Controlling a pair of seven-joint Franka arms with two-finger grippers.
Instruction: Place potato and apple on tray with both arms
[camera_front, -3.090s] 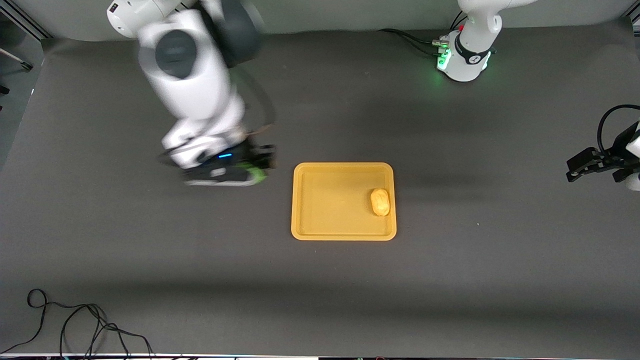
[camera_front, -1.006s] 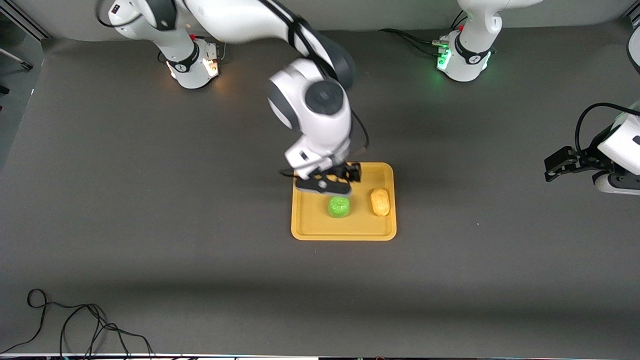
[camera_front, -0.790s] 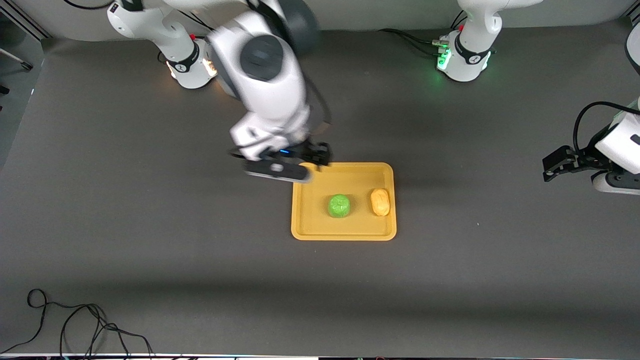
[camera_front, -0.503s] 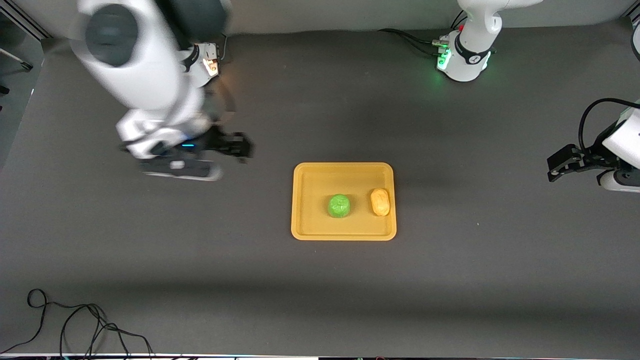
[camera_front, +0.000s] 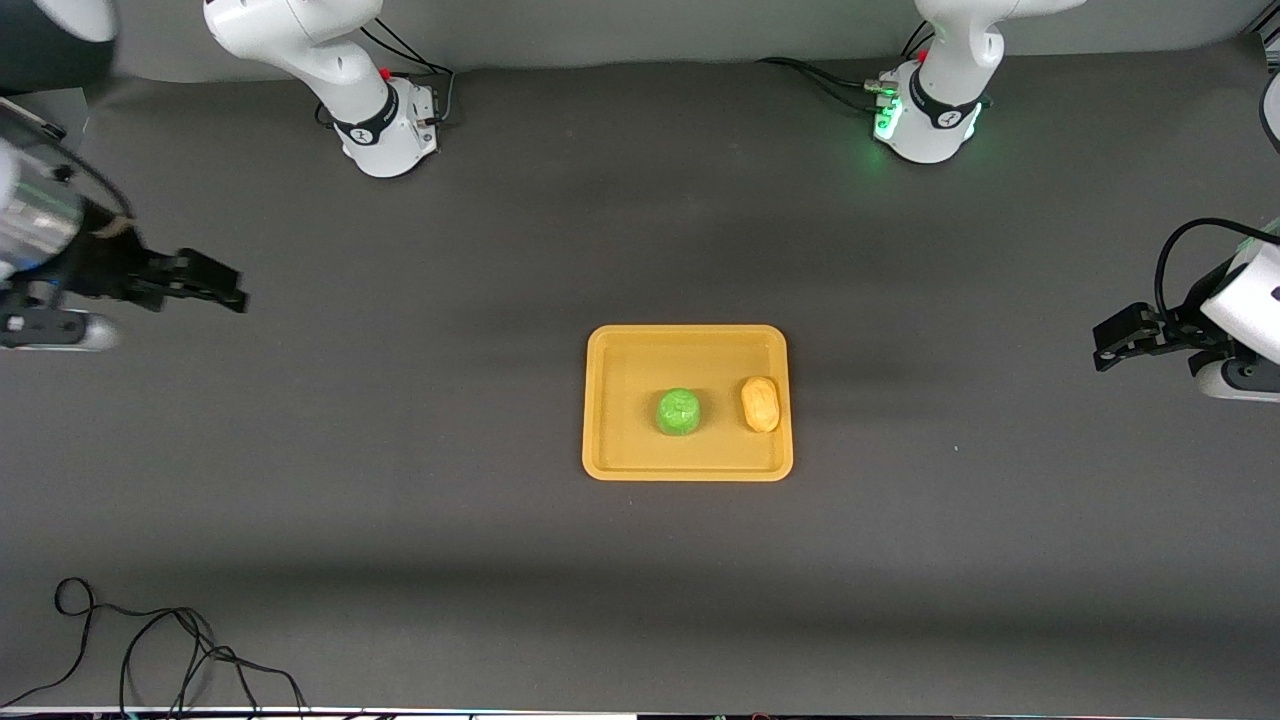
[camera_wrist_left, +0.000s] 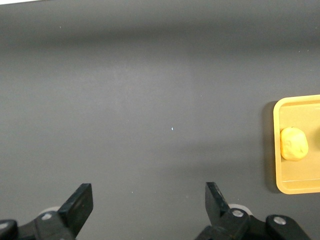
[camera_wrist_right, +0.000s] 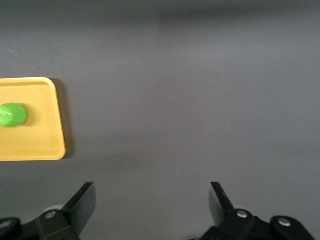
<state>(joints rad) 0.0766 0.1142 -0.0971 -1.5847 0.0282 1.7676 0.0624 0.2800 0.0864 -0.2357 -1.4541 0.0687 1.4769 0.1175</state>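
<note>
The orange-yellow tray (camera_front: 630, 370) lies mid-table. The green apple (camera_front: 678, 412) and the yellow-tan potato (camera_front: 760, 404) both rest on it, side by side and apart, the potato toward the left arm's end. My right gripper (camera_front: 230, 288) is open and empty over bare table at the right arm's end. My left gripper (camera_front: 1105, 343) is open and empty at the left arm's end and waits. The left wrist view shows its open gripper (camera_wrist_left: 148, 200), the potato (camera_wrist_left: 293, 143) and the tray (camera_wrist_left: 300, 177). The right wrist view shows its open gripper (camera_wrist_right: 151, 200), the apple (camera_wrist_right: 12, 115) and the tray (camera_wrist_right: 40, 140).
The two arm bases (camera_front: 385, 130) (camera_front: 930, 120) stand along the table's edge farthest from the front camera. A loose black cable (camera_front: 150, 640) lies at the near corner toward the right arm's end. The table is dark grey.
The right gripper brought the apple to the tray, let it go, and swung away to the right arm's end of the table. The left arm barely shifted.
</note>
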